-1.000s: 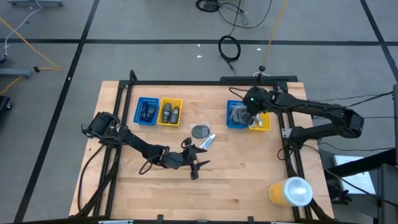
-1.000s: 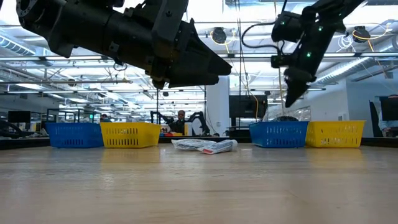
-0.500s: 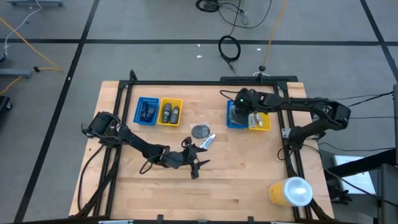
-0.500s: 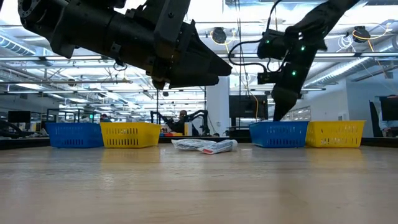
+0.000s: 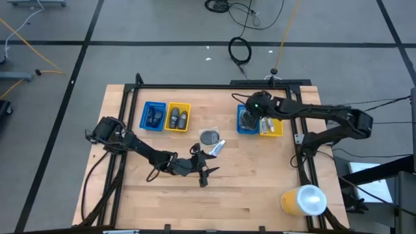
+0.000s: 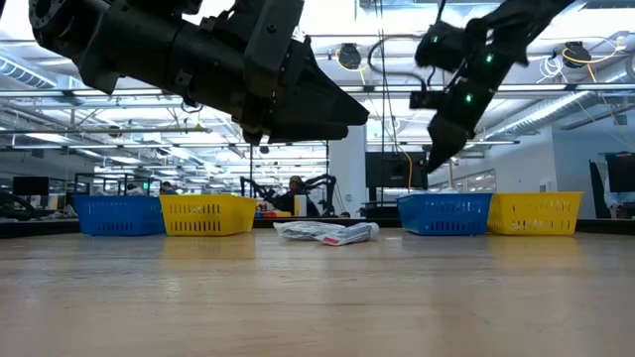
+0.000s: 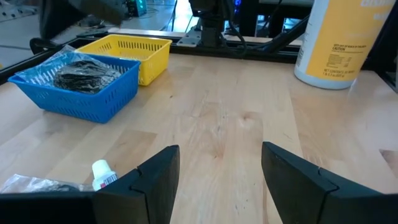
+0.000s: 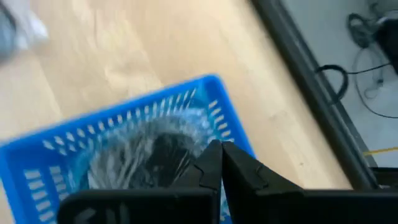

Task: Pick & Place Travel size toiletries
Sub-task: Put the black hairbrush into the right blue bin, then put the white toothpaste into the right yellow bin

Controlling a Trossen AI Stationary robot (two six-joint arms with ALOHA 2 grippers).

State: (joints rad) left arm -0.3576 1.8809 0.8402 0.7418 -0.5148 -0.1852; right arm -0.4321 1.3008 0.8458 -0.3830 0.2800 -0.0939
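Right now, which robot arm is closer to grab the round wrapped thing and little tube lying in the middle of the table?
The left. Its open end effector hangs just beside the wrapped disc and tube. The right end effector is farther off, shut, above the blue basket.

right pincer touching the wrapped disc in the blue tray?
Apart. The low view shows the right pincer hanging well above the blue tray; its wrist view shows the wrapped disc lying in the tray beneath the closed tips.
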